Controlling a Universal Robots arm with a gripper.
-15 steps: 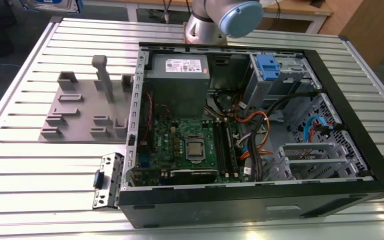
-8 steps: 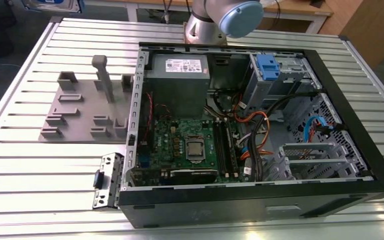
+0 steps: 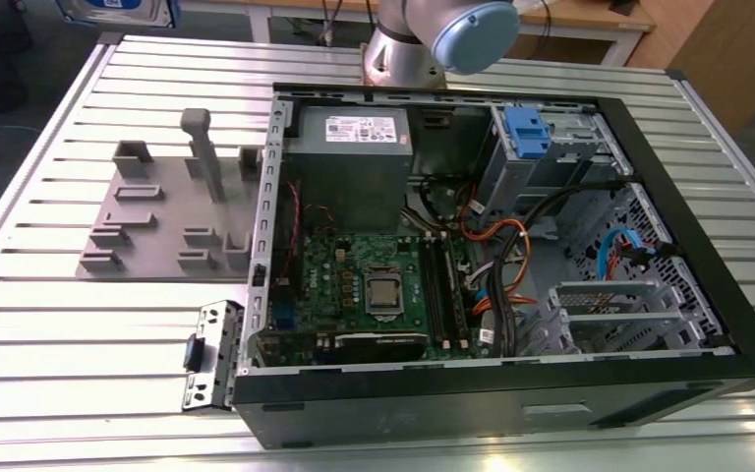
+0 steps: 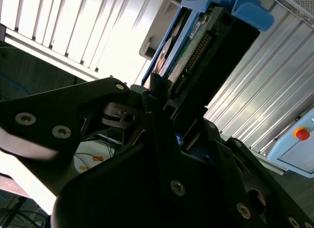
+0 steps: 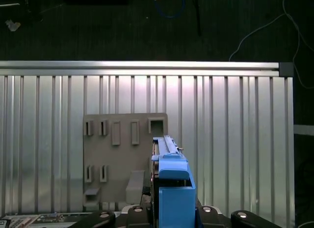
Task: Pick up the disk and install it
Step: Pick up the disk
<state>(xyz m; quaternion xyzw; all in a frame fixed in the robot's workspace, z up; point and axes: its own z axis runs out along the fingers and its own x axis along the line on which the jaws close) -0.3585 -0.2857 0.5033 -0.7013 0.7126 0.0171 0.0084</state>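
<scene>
The disk (image 4: 196, 41), a drive in a bright blue carrier frame, is held edge-on in my gripper (image 4: 172, 109), whose black fingers (image 4: 156, 90) are shut on its sides. In the first wrist view the disk's blue carrier (image 5: 171, 181) hangs high above the grey fixture plate (image 5: 122, 159), with the gripper (image 5: 171, 214) behind it. In the exterior view the disk (image 3: 122, 8) shows at the top left corner, beyond the far edge of the table.
An open computer case (image 3: 692, 324) lies on the slatted metal table (image 3: 76, 344), with a motherboard (image 3: 365, 285), a power supply (image 3: 347, 162) and drive bays holding a blue tab (image 3: 525, 133). The grey fixture plate (image 3: 168, 221) sits on the exterior view's left.
</scene>
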